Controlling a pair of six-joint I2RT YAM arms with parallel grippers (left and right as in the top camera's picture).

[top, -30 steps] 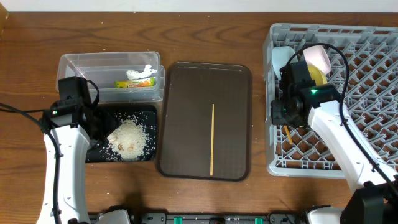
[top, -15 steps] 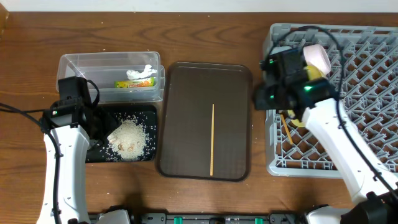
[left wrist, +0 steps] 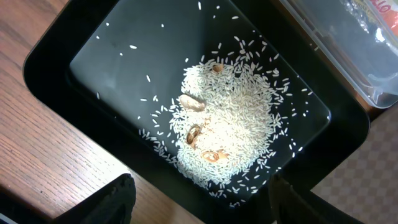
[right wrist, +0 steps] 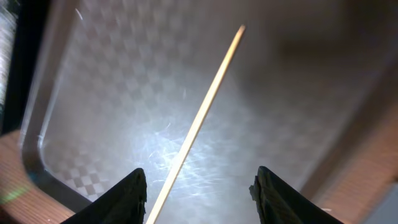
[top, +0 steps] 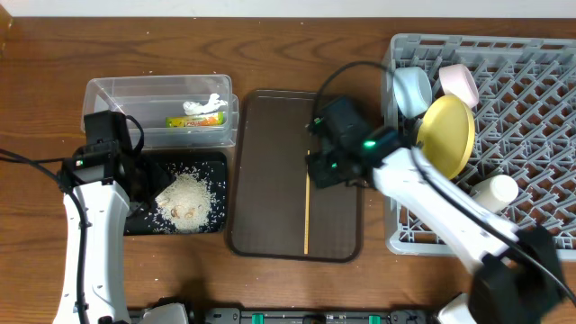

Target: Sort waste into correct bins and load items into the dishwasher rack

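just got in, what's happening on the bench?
Right end effector hangs open over a lone chopstick on the brown tray, likely about to grab it. Left end effector hovers open above the rice in the black tray. Yellow plate, blue bowl and cup are in the rack; wrapper is in the clear tub.

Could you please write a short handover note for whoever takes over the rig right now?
Left gripper: open, empty, above the black tray holding the rice scraps.
Right gripper: open, empty, over the chopstick on the brown tray.
Done: wrapper and white scrap in the clear tub; plate, blue bowl, pale bowl and cup in the rack.
Left: rack that chopstick; the other is already in the rack.
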